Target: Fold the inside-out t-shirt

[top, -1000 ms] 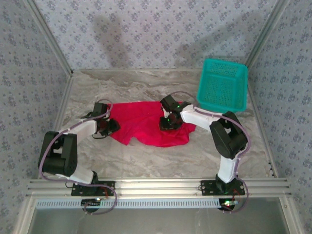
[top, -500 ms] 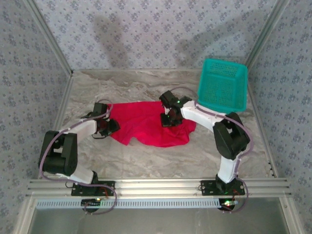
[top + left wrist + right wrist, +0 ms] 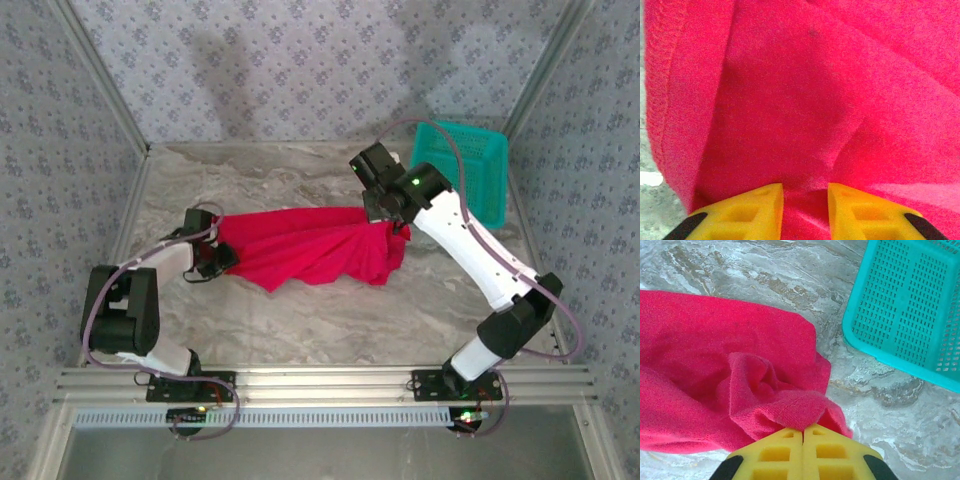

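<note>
Stretched across the middle of the tabletop (image 3: 330, 322), the red t-shirt (image 3: 310, 255) has its left part under the open left pincer (image 3: 805, 199) and its right end bunched in the raised right pincer (image 3: 803, 434), tips pressed together on it, so this looks like the spreading-out step; the next move calls for drawing it taut and laying it flat.

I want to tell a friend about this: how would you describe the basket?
Look at the marbled table. At its far right corner, just beyond the red t-shirt, sits the basket. It alone is teal plastic pierced with rows of holes.
</note>
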Tool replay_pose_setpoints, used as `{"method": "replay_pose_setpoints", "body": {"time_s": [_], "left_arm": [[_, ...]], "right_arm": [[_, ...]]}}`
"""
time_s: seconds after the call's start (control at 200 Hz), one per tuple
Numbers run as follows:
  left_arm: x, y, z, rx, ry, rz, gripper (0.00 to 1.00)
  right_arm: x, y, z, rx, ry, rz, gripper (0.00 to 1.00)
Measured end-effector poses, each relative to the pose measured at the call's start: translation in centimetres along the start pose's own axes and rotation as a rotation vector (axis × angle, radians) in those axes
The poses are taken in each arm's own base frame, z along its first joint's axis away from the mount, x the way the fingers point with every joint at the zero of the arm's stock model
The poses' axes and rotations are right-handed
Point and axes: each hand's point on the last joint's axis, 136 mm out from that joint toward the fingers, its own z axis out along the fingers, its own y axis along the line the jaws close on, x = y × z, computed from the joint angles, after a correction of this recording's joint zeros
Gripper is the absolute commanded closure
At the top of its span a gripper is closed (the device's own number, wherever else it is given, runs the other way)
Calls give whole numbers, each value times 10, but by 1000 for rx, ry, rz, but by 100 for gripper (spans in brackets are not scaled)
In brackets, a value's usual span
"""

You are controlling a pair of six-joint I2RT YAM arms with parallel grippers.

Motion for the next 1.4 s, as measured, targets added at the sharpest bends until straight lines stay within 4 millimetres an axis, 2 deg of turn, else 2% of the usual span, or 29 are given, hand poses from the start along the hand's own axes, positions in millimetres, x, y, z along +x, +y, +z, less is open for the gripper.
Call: {"method": "replay_pose_setpoints", "body": {"time_s": [0.105, 0.2, 0.29, 0.38, 0.52, 0.66, 0.73, 0.949, 1.249, 1.399], "left_arm": [[-3, -3, -11, -1, -14, 15, 60], [-9, -9, -30, 13, -57, 35, 59], [-12, -15, -48, 33, -101, 52, 58], [-12, -17, -57, 45, -119, 63, 58], [3, -13, -49, 59, -71, 58, 58], [29, 4, -34, 32, -5, 37, 55], [35, 10, -30, 15, 7, 29, 55], [26, 21, -27, -48, -34, 17, 57], [5, 32, -29, -69, -107, -48, 70], [-1, 36, -20, -76, -99, -77, 77]], "right_arm": [[-4, 2, 15, 1, 15, 8, 100], [-5, 8, 32, -12, 35, 18, 100], [3, 9, 44, -20, 66, 23, 100], [11, 7, 54, -28, 93, 36, 100], [23, -2, 67, -34, 134, 69, 100], [24, -9, 68, -53, 141, 110, 100], [22, -10, 67, -65, 136, 121, 100], [21, -6, 66, -91, 135, 127, 100], [19, -9, 64, -103, 133, 143, 100], [20, -8, 64, -110, 135, 143, 100]]}}
